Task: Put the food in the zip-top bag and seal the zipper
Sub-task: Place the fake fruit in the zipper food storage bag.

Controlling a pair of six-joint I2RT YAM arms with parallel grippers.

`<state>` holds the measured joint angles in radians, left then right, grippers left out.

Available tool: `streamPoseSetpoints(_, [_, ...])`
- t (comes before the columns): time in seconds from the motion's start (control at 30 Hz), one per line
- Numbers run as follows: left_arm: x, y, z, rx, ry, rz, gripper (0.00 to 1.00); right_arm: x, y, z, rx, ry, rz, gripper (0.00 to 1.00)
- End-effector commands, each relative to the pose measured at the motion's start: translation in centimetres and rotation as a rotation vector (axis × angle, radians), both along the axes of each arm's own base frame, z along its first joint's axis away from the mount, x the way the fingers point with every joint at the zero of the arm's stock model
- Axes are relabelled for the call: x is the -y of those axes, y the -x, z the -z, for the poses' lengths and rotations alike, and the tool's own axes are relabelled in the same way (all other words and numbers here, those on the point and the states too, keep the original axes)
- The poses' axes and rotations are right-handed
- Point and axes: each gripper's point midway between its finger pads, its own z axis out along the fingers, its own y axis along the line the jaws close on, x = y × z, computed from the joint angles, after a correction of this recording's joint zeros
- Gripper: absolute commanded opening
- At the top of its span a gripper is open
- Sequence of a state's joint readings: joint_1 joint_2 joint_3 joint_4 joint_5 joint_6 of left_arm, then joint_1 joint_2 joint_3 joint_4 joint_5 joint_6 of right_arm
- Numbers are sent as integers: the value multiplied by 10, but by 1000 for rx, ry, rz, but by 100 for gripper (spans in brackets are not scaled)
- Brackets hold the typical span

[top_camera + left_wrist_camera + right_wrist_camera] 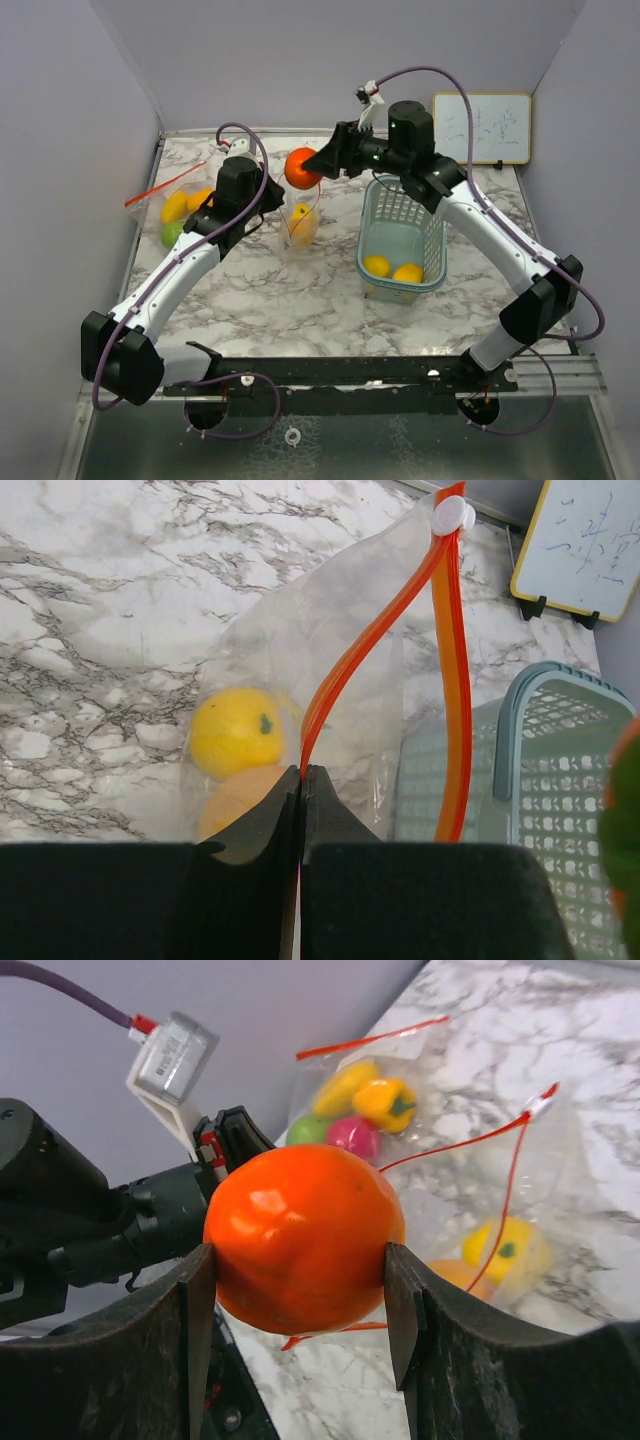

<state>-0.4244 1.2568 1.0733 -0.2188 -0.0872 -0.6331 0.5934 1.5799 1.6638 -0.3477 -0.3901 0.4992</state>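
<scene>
The marble table (300,300) carries everything. At about 3 o'clock from its middle in the top view stands the pale green mesh basket (362,250), with two yellow fruits (377,265) lying in its near end. A small whiteboard (482,128) leans at the far edge, at 1 o'clock.

Near the middle of the table is the clear zip-top bag (330,630) with its mouth open. The left gripper (301,772) is pinched fully together on the bag's orange zipper strip (345,670). A second clear bag (180,205) lies at 9 o'clock from the first, near the left wall, with yellow, green and pink fruits in it.

The right gripper (298,1295) clamps an orange fruit (302,167) between its two fingers. In the top view the fruit is at 12 o'clock from the open bag, close to its mouth. Inside the open bag lies a yellow fruit (235,732), and an orange-coloured one (240,795) touches it from below.
</scene>
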Motion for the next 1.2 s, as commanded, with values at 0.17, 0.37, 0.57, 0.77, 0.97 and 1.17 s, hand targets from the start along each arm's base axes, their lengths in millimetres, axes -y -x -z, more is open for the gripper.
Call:
streamPoseSetpoints(0.17, [0,4,-21,49,23,18,0,-33,-13,77,-221,-64,-44,24])
streamPoseSetpoints(0.37, [0,6,-25,58,31,21,0,-25,-25,123,-280,61,25,41])
streamPoseSetpoints(0.57, [1,5,-22,52,31,23,0,-17,-31,97,-195,108,72,100])
streamPoseSetpoints(0.77, [1,2,-20,49,30,17,0,41,-15,57,-145,210,265,99])
streamPoseSetpoints(0.97, [5,-2,-20,54,39,23,0,133,35,111,-320,529,461,99])
streamPoseSetpoints(1.17, [9,-4,-13,37,48,33,0,169,73,166,-498,688,493,99])
